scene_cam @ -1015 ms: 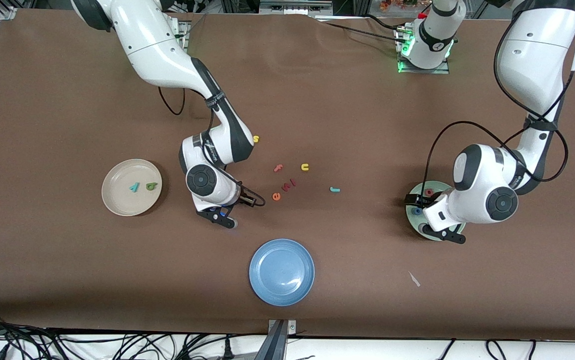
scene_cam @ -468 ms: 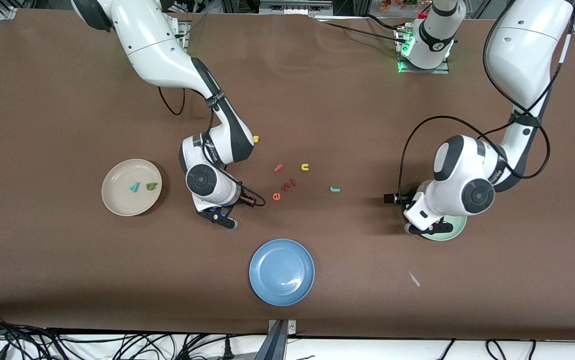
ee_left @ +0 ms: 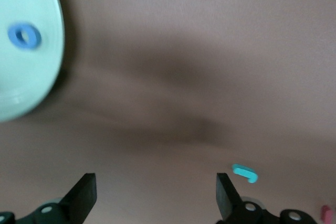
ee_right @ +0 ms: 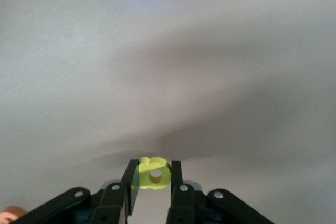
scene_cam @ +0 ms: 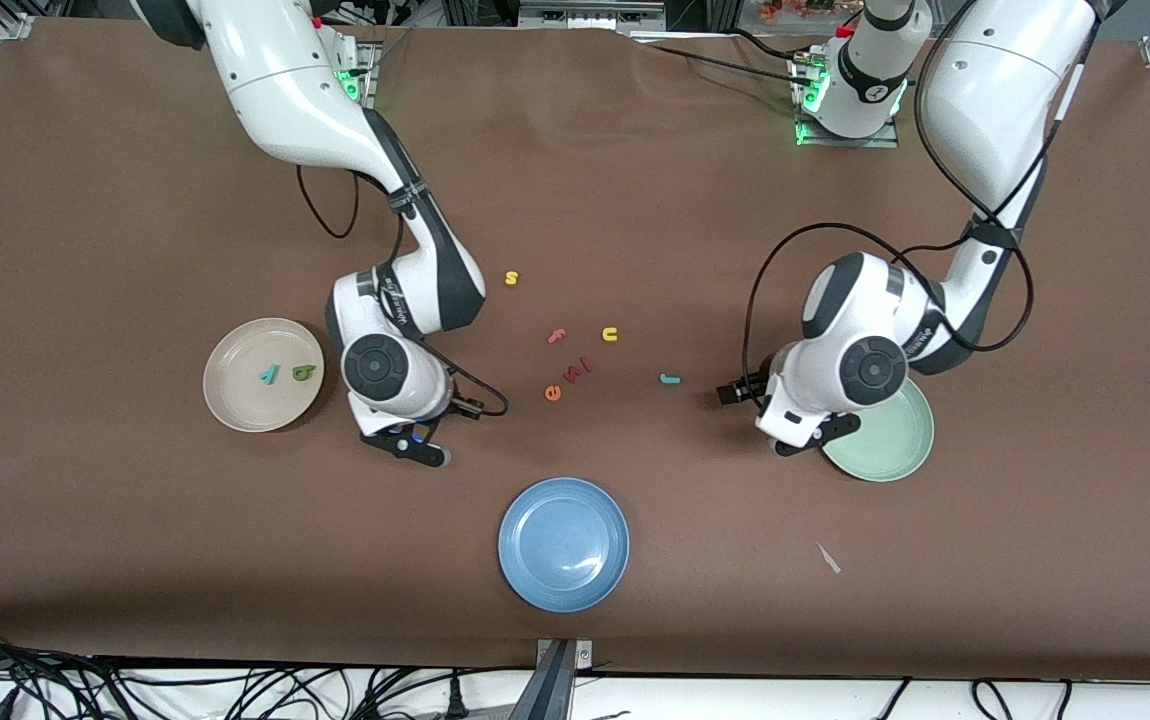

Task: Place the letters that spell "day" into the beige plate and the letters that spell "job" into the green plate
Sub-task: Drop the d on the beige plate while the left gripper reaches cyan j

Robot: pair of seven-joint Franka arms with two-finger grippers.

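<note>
My right gripper [scene_cam: 413, 444] hangs over bare table between the beige plate [scene_cam: 235, 400] and the blue plate, shut on the yellow a [ee_right: 154, 174], which sits upright between its fingers [ee_right: 129, 182]. In the beige plate lie the teal y [scene_cam: 268, 375] and the green d [scene_cam: 304, 373]. My left gripper [scene_cam: 801, 441] is open and empty [ee_left: 156, 184], just off the green plate's [scene_cam: 890, 445] rim. The blue o [ee_left: 24, 36] lies in the green plate [ee_left: 21, 87]. The teal j [scene_cam: 670, 379] lies on the table between the arms [ee_left: 244, 172].
Loose letters lie mid-table: a yellow s [scene_cam: 511, 278], a pink f [scene_cam: 556, 336], a yellow u [scene_cam: 611, 334], an orange e [scene_cam: 553, 393] and small red pieces [scene_cam: 576, 369]. A blue plate [scene_cam: 563, 543] sits nearer the camera. A white scrap [scene_cam: 828, 558] lies near the green plate.
My left gripper has moved off the green plate toward the middle of the table. My right gripper has closed on the yellow a and shifted toward the beige plate.
</note>
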